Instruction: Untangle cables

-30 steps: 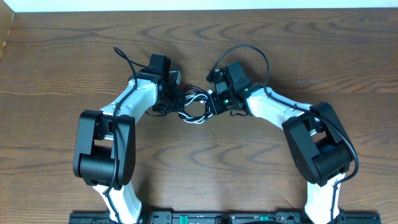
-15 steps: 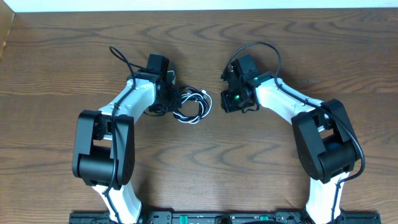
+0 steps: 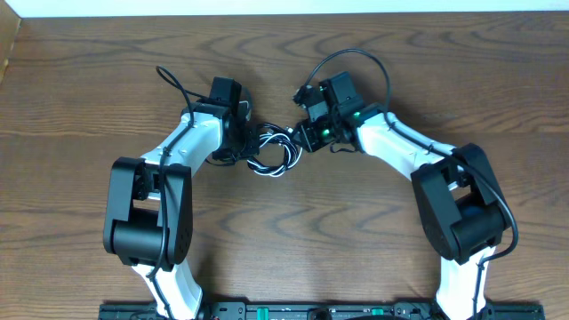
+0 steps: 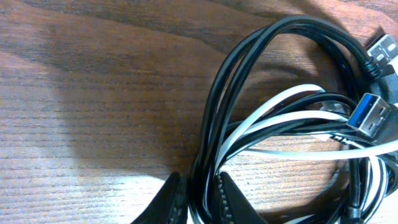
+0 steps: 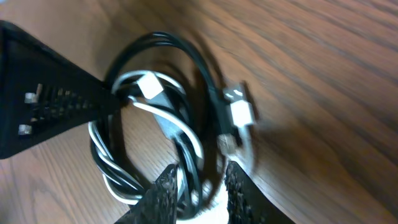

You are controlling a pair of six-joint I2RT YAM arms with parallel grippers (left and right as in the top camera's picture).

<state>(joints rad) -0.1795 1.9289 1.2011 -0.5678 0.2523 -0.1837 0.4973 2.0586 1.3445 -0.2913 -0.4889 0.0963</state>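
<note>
The right gripper (image 5: 202, 186) has swung back from a brief retreat and now straddles the cables (image 3: 274, 153), jaws parted and pinching nothing yet, so a fresh pull looks due. The left gripper (image 4: 199, 202) is clenched on black strands of the bundle, a black-and-white snarl with loose plugs lying mid-table (image 3: 89, 71), somewhat nearer the far edge.

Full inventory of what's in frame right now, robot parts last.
cables: one tangled bundle, black and white strands, table centre
blue USB plug: one, blue insert, at the bundle's edge
silver USB plug: one, silver, beside the blue one
white plug: one, white body, beside the loops
table: one, brown wood
left gripper: one, black, shut on cables
right gripper: one, black, open, straddling the bundle
</note>
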